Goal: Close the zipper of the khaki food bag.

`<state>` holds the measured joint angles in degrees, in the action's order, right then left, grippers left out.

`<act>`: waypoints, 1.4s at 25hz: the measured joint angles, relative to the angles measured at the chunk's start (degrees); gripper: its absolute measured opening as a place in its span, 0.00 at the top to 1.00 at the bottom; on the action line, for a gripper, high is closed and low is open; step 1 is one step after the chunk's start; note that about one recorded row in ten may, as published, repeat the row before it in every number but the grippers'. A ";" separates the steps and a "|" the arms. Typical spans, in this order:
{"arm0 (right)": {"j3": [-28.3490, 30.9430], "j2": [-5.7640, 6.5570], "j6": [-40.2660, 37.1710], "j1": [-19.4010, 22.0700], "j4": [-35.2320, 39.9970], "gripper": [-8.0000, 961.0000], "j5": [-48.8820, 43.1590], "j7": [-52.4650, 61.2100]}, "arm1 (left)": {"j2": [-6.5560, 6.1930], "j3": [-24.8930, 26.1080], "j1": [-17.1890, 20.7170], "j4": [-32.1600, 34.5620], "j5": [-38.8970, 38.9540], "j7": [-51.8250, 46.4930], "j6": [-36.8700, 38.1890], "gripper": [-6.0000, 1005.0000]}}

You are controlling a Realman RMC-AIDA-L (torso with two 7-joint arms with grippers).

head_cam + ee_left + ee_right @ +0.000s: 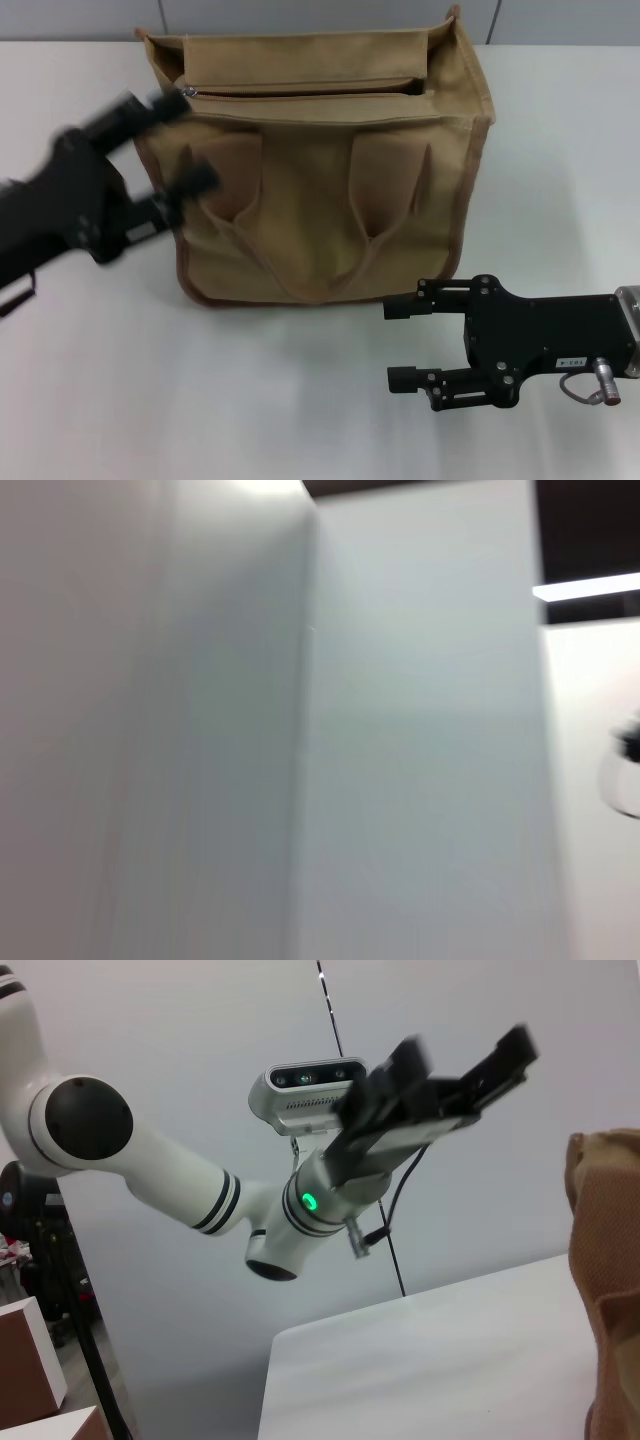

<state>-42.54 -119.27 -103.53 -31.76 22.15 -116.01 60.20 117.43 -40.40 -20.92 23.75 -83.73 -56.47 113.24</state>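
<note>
Head view: khaki food bag (320, 170) sits upper centre of frame on the white table (200, 400), handles flopped over its front. Zipper (300, 88) runs along the top; silver slider (189, 92) is at its left end. My left gripper (185, 145) is at frame left, fingers spread, upper one just beside the slider. My right gripper (400, 342) is lower right, fingers spread, near the bag's bottom corner, not touching.
</note>
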 joint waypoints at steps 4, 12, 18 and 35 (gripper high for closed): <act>0.00 0.00 0.00 0.11 0.00 0.25 0.00 0.17 | 0.56 7.86 0.48 -0.63 0.24 1.20 -3.44 0.23; 0.00 0.07 0.00 0.09 0.00 0.26 0.00 0.20 | -1.29 11.94 2.40 -0.31 -1.05 4.01 -14.31 0.23; 0.00 0.09 0.00 -0.02 0.00 0.26 0.00 0.30 | -4.48 11.73 2.72 -0.19 -5.76 4.36 -17.60 0.24; 0.04 0.14 -0.01 0.15 0.12 0.26 0.00 0.84 | -2.79 11.88 -1.79 1.17 -16.77 8.60 -23.90 0.24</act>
<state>-42.50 -119.13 -103.54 -31.61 22.27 -116.01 61.04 114.63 -28.52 -22.70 24.92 -100.50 -47.87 89.34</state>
